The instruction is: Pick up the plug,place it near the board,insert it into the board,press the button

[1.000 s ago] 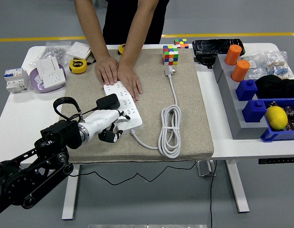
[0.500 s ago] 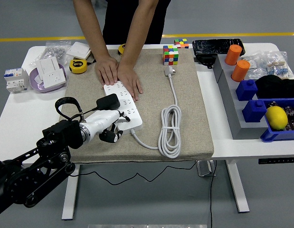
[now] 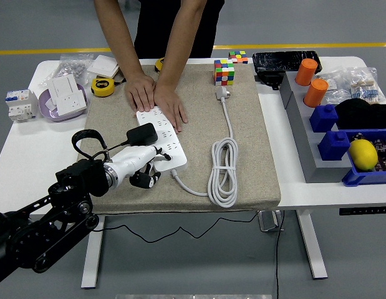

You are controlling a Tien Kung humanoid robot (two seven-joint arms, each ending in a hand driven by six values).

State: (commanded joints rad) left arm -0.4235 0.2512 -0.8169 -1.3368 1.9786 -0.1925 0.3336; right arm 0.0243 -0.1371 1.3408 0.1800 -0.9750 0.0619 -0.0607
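Observation:
A white power strip board (image 3: 166, 138) lies on the beige mat (image 3: 255, 143). A black plug (image 3: 143, 133) stands on the board's left edge, and its black cord (image 3: 86, 138) runs back under my left arm. My left hand (image 3: 146, 167) is white with dark fingertips. It sits at the board's near left corner, just below the plug, with its fingers curled and one finger (image 3: 156, 153) reaching onto the board's near end. It holds nothing. A person's two hands (image 3: 156, 94) press flat on the board's far end. My right arm is out of view.
The board's own white cable lies coiled (image 3: 222, 169) on the mat, with its white plug (image 3: 222, 93) near a colour cube (image 3: 224, 72). Tape measures (image 3: 103, 86), sockets (image 3: 63, 93) and a breaker (image 3: 19, 103) lie at the left. Grey and blue bins (image 3: 333, 134) stand at the right.
My left hand has stayed about in place. The plug and the person's hands have stayed in place.

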